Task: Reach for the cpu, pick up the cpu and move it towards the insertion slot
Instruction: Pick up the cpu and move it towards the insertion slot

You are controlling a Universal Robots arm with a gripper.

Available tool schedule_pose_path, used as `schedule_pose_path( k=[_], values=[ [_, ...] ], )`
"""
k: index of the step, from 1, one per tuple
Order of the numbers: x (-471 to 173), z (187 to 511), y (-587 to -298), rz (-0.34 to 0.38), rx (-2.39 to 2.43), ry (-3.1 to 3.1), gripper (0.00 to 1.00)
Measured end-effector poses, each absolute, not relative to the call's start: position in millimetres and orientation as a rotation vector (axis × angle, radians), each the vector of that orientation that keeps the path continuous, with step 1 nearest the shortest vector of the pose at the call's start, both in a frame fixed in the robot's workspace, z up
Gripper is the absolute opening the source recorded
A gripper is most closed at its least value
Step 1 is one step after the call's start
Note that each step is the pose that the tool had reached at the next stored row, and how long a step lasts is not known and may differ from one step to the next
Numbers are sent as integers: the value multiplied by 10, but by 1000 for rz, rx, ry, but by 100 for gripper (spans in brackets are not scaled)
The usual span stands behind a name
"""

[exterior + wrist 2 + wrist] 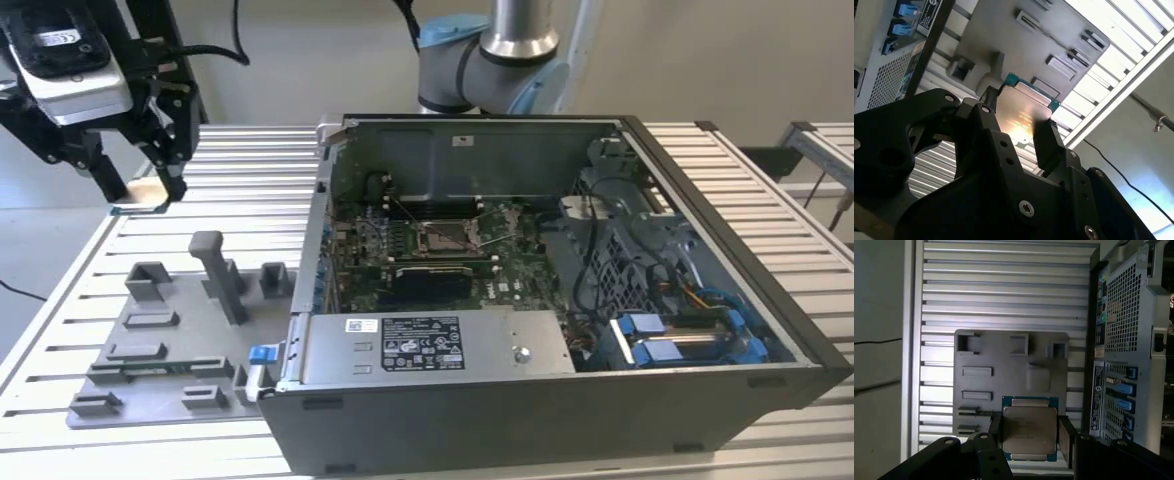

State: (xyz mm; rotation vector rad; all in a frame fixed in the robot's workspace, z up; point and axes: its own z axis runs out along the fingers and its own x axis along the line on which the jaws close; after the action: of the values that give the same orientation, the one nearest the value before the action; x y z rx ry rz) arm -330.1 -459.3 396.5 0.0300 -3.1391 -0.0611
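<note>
Pick looks done. The gripper (143, 192) is clamped on the cpu (1030, 429) by two opposite edges and holds it in the air, clear of the grey tray (160, 345), at the exterior view's far left. The insertion slot (441, 238) is inside the open case (694, 300), well apart to the right. Most of the transfer looks left to do.

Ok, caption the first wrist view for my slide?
Hand shut on the cpu, held clear of the grey tray beside the computer case.

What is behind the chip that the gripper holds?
In the first wrist view, the grey tray and the ribbed table lie behind the chip. The tray's part covered by the chip is hidden.
</note>
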Motion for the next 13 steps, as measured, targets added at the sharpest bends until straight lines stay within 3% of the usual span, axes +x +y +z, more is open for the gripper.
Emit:
schedule_pose_path(
  k=[13],
  values=[
    [-2860,3965,-4593,-61,30,-3139,0]
  ],
)
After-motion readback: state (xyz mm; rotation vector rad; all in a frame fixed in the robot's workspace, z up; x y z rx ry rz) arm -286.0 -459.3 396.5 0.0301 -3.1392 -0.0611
